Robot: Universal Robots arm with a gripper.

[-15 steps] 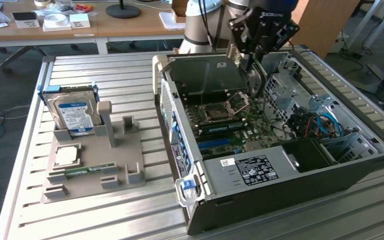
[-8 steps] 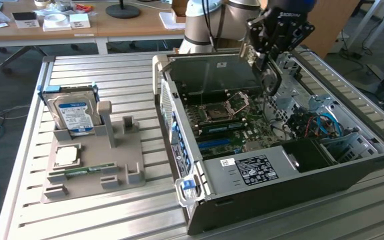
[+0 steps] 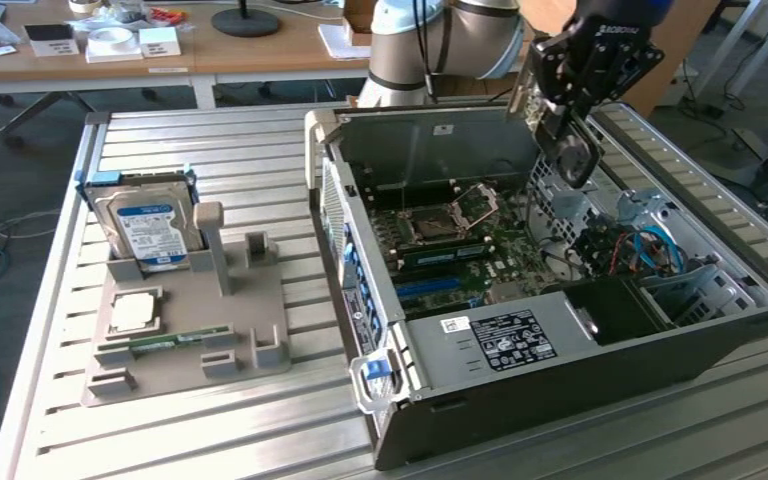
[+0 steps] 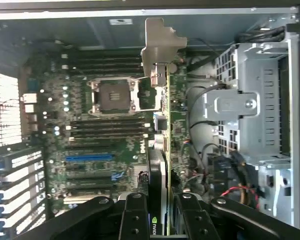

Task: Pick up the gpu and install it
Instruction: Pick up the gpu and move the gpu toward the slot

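The slatted metal table (image 3: 224, 440) spreads well below the jaws and carries everything else. The open computer case (image 3: 598, 370) lies on it on its side, its open face turned up toward the jaws. Its motherboard (image 3: 491, 255) (image 4: 90, 135) lies beneath them on the case floor. The pale robot arm (image 3: 424, 40) rises behind the case, and its black gripper (image 3: 564, 112) (image 4: 161, 206) hangs over the case's far corner. Well apart from the jaws, toward the exterior view's left, a grey fixture tray (image 3: 171, 382) sits on the table. In the wrist view a perforated metal drive cage (image 4: 255, 105) stands to one side of the jaws, inside the case. The jaws are closed partway and clamp the gpu (image 3: 574, 158) (image 4: 162, 165) by its two flat faces, one finger (image 4: 135, 215) on each side. The card runs down and away from the jaws, edge-on to the wrist camera. It is raised above the board, not seated in a slot. Its pale metal bracket (image 4: 157, 47) is at the end farthest from the jaws. A blue-labelled hard drive (image 3: 151, 228) stands upright in the tray, far from the jaws. The empty processor socket (image 4: 112, 95) lies on the board, just beside the card's line. A processor chip (image 3: 135, 310) and a narrow memory stick (image 3: 171, 342) rest in the tray.
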